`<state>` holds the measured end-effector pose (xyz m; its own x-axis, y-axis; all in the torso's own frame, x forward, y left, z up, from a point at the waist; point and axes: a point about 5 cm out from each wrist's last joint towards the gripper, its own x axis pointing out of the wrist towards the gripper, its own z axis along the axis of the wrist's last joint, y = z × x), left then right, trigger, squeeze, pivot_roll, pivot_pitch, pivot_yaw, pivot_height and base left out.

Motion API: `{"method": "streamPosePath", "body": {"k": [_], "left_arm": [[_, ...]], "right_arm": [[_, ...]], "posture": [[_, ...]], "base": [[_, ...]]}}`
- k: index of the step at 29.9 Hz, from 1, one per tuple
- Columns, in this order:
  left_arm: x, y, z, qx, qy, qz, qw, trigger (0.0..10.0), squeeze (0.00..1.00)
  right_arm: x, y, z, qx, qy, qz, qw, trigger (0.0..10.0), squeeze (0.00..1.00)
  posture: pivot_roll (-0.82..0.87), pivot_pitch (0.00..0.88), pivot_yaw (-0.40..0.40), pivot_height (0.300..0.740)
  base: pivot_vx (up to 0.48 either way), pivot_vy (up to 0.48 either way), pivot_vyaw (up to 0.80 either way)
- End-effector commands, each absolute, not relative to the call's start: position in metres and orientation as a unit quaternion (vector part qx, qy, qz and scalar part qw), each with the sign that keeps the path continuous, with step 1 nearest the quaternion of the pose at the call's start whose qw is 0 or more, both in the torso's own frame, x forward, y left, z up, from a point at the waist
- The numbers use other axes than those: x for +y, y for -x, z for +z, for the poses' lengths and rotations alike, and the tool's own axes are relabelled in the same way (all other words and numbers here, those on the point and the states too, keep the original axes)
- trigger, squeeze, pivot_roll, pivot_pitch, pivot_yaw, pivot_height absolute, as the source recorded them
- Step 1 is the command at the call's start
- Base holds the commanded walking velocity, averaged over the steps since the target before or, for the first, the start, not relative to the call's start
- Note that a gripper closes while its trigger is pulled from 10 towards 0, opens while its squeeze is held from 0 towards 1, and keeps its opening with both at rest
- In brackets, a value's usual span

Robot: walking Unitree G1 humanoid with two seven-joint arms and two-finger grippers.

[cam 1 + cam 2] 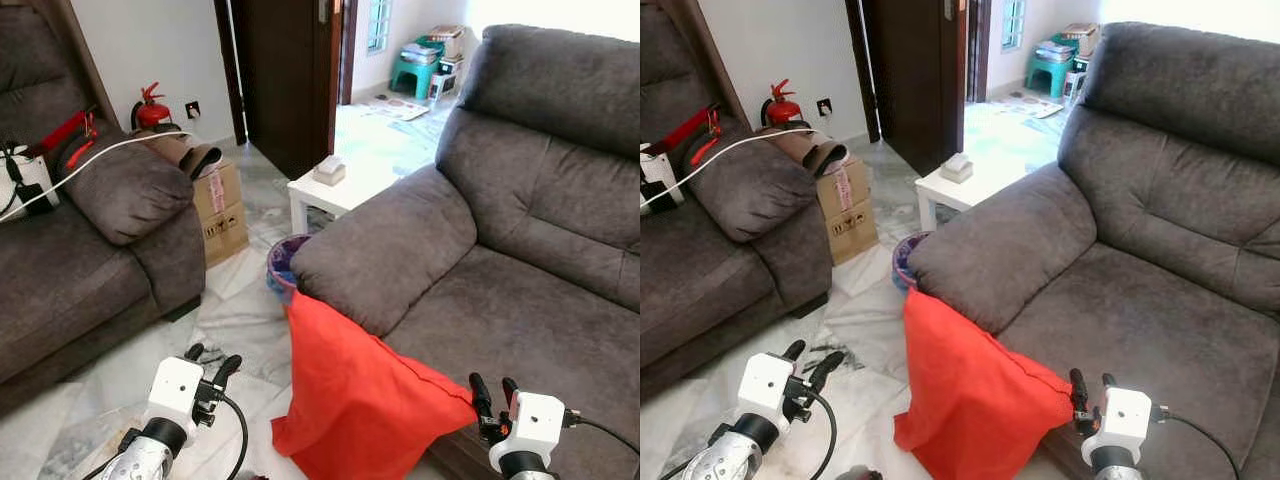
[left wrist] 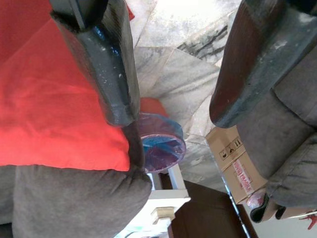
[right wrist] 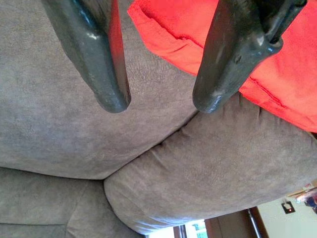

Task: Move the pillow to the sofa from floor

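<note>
Red fabric pillow leans on the grey plush sofa front; both left gripper and right gripper gape empty, so pinch opposite edges, then lift onto the seat.

The cardboard box, left of centre beside the dark sofa arm, carries black handling pictograms on its side and a strip of white tape with red print, too small to read. No other lettering is legible.
</note>
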<state>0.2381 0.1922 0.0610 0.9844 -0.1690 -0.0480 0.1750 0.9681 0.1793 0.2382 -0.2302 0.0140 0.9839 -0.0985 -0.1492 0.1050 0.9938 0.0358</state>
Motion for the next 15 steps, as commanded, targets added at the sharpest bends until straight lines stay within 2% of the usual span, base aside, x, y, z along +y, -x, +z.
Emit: {"method": "streamPosePath", "body": {"k": [1, 15], "left_arm": [[0.1955, -0.2377, 0.0639, 0.015, -0.098, -0.085, 0.991, 10.0, 0.0], [0.1945, -0.2376, 0.0637, 0.016, -0.096, -0.086, 0.992, 10.0, 0.0]], "right_arm": [[-0.2275, -0.2386, 0.0129, 0.073, -0.036, -0.044, 0.996, 10.0, 1.0], [-0.2216, -0.238, 0.0107, 0.079, -0.037, -0.022, 0.996, 10.0, 1.0]], "posture": [[-0.01, 0.081, 0.026, 0.638], [-0.01, 0.082, 0.025, 0.638]], "base": [[0.0, 0.0, 0.0], [0.0, 0.0, 0.0]]}}
